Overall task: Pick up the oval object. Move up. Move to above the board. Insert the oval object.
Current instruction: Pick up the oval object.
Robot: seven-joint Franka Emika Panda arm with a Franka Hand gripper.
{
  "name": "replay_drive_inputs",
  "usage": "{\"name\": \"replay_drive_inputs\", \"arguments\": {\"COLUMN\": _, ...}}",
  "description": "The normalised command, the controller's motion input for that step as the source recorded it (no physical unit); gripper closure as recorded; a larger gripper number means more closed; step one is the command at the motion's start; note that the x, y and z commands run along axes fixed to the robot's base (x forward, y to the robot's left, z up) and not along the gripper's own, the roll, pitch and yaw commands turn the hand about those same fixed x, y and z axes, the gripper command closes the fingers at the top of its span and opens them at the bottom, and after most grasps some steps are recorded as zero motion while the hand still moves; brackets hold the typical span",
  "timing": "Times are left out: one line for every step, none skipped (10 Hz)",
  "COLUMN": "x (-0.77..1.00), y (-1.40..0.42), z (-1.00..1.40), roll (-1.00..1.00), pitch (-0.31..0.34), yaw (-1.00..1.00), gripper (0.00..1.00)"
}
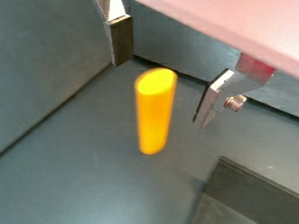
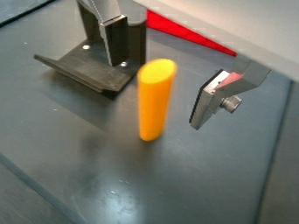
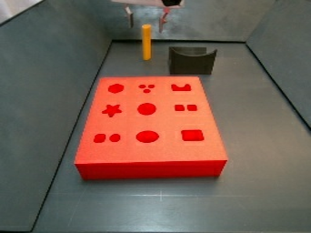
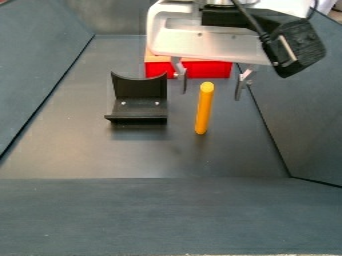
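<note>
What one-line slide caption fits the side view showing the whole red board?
Open gripper poised over the upright oval object beyond the board, fixture beside it.

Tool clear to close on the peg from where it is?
Probably yes. The open tool hovers just over the upright peg, one finger on each side, the peg's top between them. The fixture stands off to one side, apart from the peg.
</note>
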Motion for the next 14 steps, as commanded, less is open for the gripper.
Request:
{"name": "replay_drive_inputs", "arguments": {"x": 0.00, "y": -0.15, "z": -0.01, "roll": 0.04, "pitch": -0.023, "yaw": 0.03, "gripper": 0.00}}
{"name": "replay_drive_inputs", "arguments": {"x": 0.32, "y": 0.00, "z": -0.01, "roll": 0.00, "pitch": 0.101, "yaw": -0.09, "gripper": 0.00}}
{"name": "replay_drive_inputs", "arguments": {"x": 0.11, "y": 0.00, "z": -0.01, "roll": 0.00, "pitch": 0.039, "yaw": -0.06, "gripper": 0.00}}
{"name": "replay_drive_inputs", "arguments": {"x": 0.00, "y": 0.00, "z": -0.11, "roll": 0.00, "pitch": 0.000, "yaw": 0.00, "gripper": 0.00}}
{"name": "replay_drive_inputs", "arguments": {"x": 0.00, "y": 0.00, "z": -0.62, "roll": 0.00, "pitch": 0.000, "yaw": 0.00, "gripper": 0.00}}
{"name": "replay_drive_inputs", "arguments": {"x": 0.00, "y": 0.00, "z": -0.08, "roll": 0.00, "pitch": 0.006, "yaw": 0.00, "gripper": 0.00}}
{"name": "replay_drive_inputs", "arguments": {"x": 0.00, "y": 0.00, "z": 0.00, "roll": 0.00, "pitch": 0.000, "yaw": 0.00, "gripper": 1.00}}
{"name": "replay_drive_inputs", "arguments": {"x": -0.07, "y": 0.00, "z": -0.09, "roll": 0.02, "pitch": 0.000, "yaw": 0.00, "gripper": 1.00}}
{"name": "replay_drive_inputs", "arguments": {"x": 0.00, "y": -0.06, "z": -0.04, "roll": 0.08, "pitch": 0.016, "yaw": -0.05, "gripper": 1.00}}
{"name": "replay_drive_inputs", "arguments": {"x": 0.00, "y": 0.00, "z": -0.02, "roll": 0.00, "pitch": 0.000, "yaw": 0.00, "gripper": 1.00}}
{"name": "replay_drive_inputs", "arguments": {"x": -0.03, "y": 0.00, "z": -0.02, "roll": 0.00, "pitch": 0.000, "yaw": 0.00, "gripper": 1.00}}
{"name": "replay_drive_inputs", "arguments": {"x": -0.08, "y": -0.01, "z": 0.00, "roll": 0.00, "pitch": 0.000, "yaw": 0.00, "gripper": 1.00}}
{"name": "replay_drive_inputs", "arguments": {"x": 0.00, "y": 0.00, "z": 0.00, "roll": 0.00, "pitch": 0.000, "yaw": -0.05, "gripper": 1.00}}
{"name": "replay_drive_inputs", "arguments": {"x": -0.03, "y": 0.00, "z": 0.00, "roll": 0.00, "pitch": 0.000, "yaw": 0.00, "gripper": 1.00}}
